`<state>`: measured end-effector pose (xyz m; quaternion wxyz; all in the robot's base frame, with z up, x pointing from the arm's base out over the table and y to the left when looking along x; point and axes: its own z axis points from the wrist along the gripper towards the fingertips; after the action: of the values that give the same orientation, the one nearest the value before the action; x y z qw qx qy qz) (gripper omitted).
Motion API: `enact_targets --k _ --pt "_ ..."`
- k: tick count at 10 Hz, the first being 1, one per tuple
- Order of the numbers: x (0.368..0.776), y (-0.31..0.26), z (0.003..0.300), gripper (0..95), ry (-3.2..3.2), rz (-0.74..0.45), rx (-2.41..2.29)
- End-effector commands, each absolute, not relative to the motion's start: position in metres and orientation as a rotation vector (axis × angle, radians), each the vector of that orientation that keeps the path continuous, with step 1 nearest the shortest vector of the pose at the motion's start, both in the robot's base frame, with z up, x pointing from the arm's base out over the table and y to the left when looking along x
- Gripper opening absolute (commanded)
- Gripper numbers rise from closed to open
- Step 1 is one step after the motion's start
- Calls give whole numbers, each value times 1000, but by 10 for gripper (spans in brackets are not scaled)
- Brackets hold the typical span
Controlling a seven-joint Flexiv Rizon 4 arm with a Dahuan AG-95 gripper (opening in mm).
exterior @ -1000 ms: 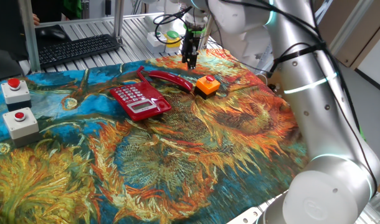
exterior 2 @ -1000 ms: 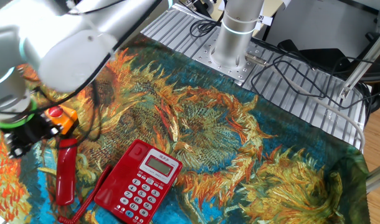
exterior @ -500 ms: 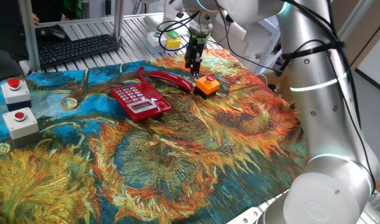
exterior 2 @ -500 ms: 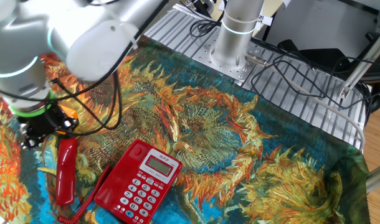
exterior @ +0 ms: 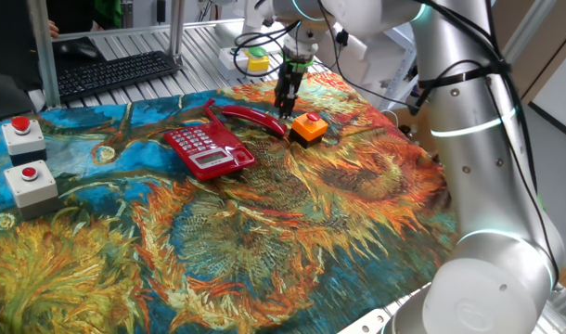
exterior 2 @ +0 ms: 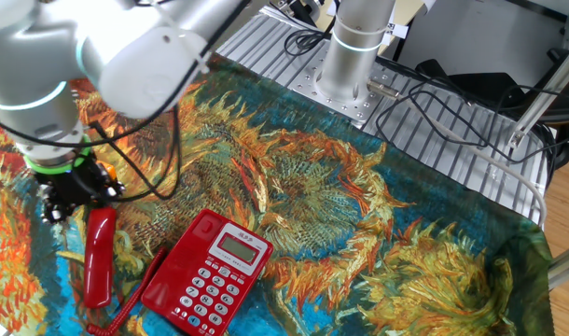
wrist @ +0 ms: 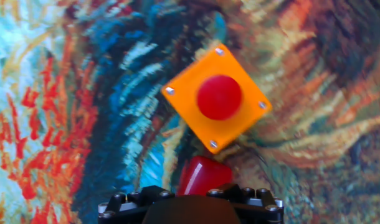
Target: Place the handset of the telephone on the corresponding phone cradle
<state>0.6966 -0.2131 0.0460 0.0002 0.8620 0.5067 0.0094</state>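
Hand view shows the end of the red handset (wrist: 201, 174) at the bottom centre of the frame, just above the gripper's black body, with the orange button box (wrist: 216, 99) filling the middle just beyond it; the fingertips themselves are out of frame there. From one fixed view the handset (exterior: 255, 119) lies flat on the sunflower-print cloth (exterior: 292, 223) in the upper middle of the picture, just behind the red telephone (exterior: 207, 150) and apart from its cradle, a thin red cord running between them. The gripper (exterior: 284, 102) hangs pointing down over the handset's right end, beside the orange box (exterior: 309, 128). In the other fixed view it sits at the left edge, above the top end of the handset (exterior 2: 98, 254), with the telephone (exterior 2: 208, 273) at lower centre. Its jaws stand apart and hold nothing. Judging by this, nothing of the task is done yet: the approach is nearly finished, while grasping, lifting, carrying and seating the handset on the cradle all remain.
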Motion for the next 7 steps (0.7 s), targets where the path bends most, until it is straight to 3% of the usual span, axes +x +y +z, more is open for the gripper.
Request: enact_targets --k 1,7 --pt "701 -204 39 760 1541 34 2735" --pt "717 -193 29 760 1429 55 2784"
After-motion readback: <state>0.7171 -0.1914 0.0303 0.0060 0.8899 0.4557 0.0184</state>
